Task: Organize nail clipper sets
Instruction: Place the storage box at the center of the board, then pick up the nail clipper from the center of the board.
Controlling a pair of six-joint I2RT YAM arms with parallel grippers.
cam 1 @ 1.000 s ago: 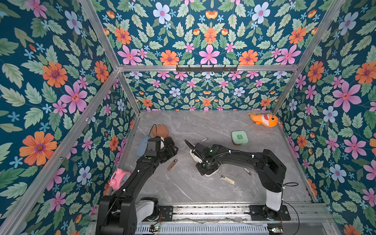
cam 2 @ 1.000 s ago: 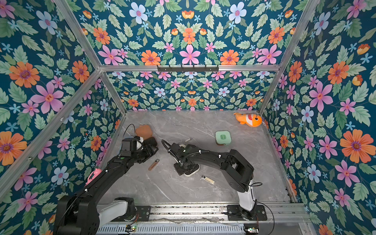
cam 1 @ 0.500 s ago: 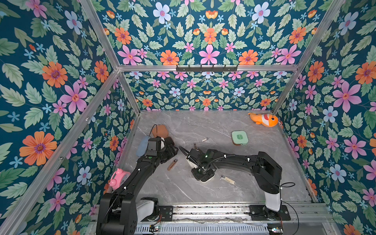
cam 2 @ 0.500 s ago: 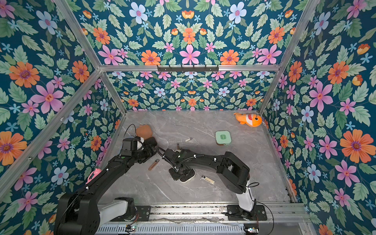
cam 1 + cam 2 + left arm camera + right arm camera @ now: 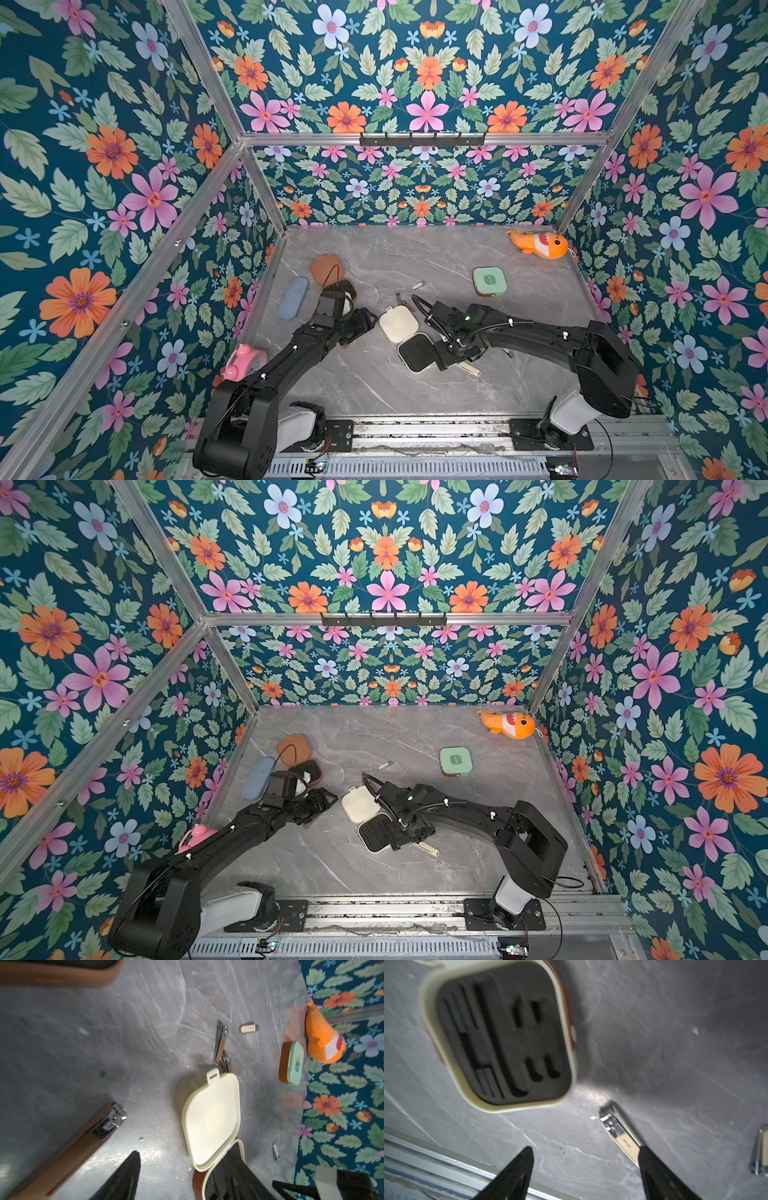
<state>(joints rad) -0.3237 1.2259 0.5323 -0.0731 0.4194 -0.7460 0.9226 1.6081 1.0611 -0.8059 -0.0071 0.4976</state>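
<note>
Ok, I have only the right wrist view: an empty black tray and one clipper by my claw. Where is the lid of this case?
Observer: The cream lid lies open and flat, just behind the tray.
Operator: And the other cases?
Observer: The mint green case is shut, near the orange fish toy.
Operator: The brown one?
Observer: The brown case is open; the left arm covers part of it.

Right in front of me the cream case (image 5: 399,325) is flopped open flat, black tray (image 5: 417,352) empty. The brown case (image 5: 326,269) is open too, far left. The mint case (image 5: 489,281) is shut, far right. A few clippers (image 5: 620,1136) are loose around them.
</note>
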